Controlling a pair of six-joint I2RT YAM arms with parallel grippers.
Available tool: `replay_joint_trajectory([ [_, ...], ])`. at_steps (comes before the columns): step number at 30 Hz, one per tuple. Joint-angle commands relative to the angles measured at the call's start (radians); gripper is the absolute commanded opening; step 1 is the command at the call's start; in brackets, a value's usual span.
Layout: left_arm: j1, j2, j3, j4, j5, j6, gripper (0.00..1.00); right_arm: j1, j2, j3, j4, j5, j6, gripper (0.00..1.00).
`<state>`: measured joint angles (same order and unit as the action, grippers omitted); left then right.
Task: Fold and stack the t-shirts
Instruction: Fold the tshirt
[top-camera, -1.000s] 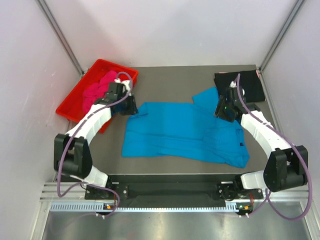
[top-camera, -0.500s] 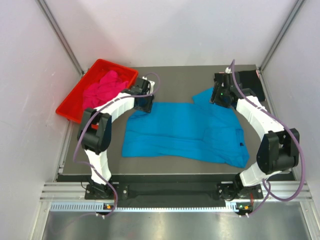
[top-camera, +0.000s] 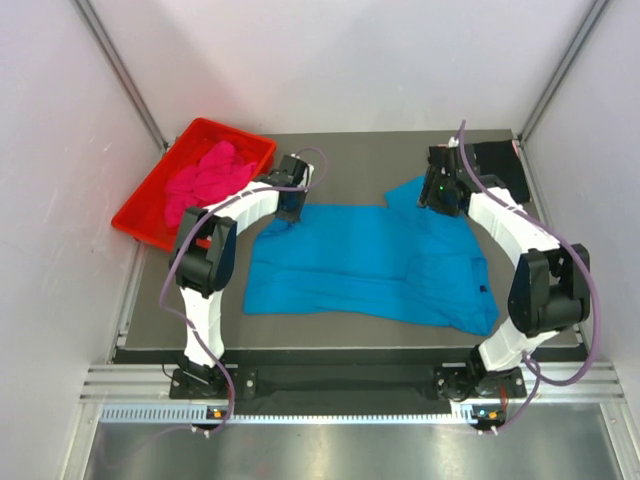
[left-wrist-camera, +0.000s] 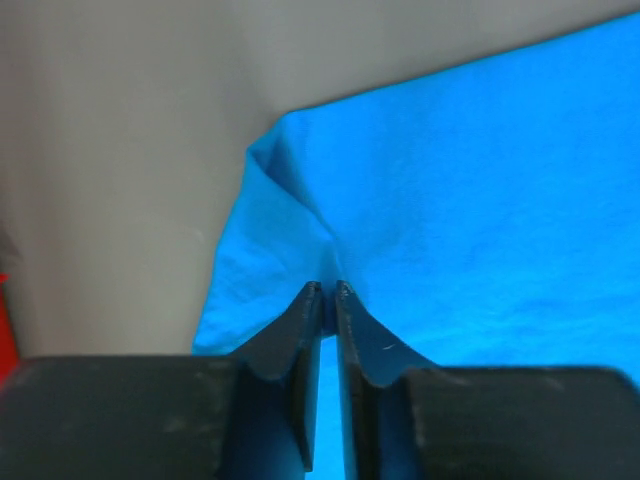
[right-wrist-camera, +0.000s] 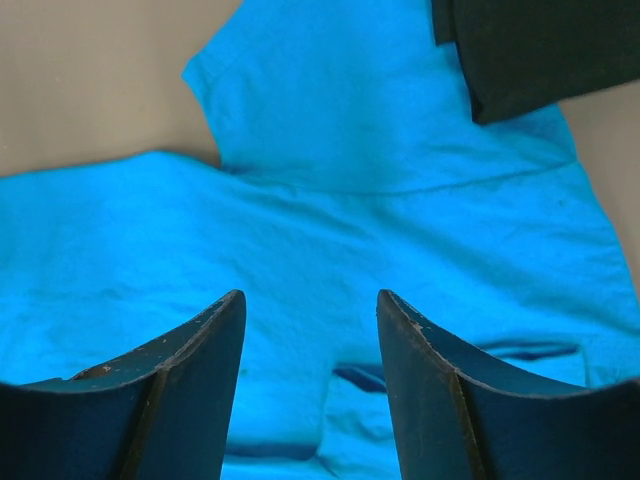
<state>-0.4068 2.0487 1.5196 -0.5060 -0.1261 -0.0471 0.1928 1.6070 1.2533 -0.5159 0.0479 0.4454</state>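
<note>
The turquoise-blue t-shirt (top-camera: 370, 262) lies spread across the middle of the table. My left gripper (top-camera: 290, 208) is at its far left corner, shut on a pinch of the blue cloth (left-wrist-camera: 300, 230). My right gripper (top-camera: 440, 192) hovers open and empty over the shirt's far right sleeve (right-wrist-camera: 340, 110). The black t-shirt (top-camera: 490, 168) lies folded at the far right; its edge shows in the right wrist view (right-wrist-camera: 540, 50). The magenta-pink t-shirt (top-camera: 205, 175) is bunched in the red tray.
The red plastic tray (top-camera: 150, 215) stands at the far left, tilted over the table's edge. Grey table surface (top-camera: 350, 160) lies beyond the blue shirt. White walls enclose the cell on three sides.
My left arm came down to the blue shirt's far left corner and shut on it. My right gripper moved up toward the far sleeve.
</note>
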Motion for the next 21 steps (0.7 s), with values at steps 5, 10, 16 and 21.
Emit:
replay_joint_trajectory([
  [5,-0.001,-0.045,0.040,-0.043,-0.093,0.023,0.00,-0.016,0.063,0.116,0.048,-0.019,-0.002,0.57],
  [10,-0.001,-0.064,0.051,-0.055,-0.174,0.021,0.00,-0.018,0.169,0.200,0.085,0.000,-0.022,0.60],
  [16,0.011,-0.070,0.082,-0.077,-0.299,0.001,0.00,-0.018,0.335,0.322,0.123,0.061,-0.043,0.61],
  [21,0.042,-0.108,0.064,-0.071,-0.271,-0.039,0.00,-0.019,0.450,0.379,0.200,0.078,-0.025,0.60],
])
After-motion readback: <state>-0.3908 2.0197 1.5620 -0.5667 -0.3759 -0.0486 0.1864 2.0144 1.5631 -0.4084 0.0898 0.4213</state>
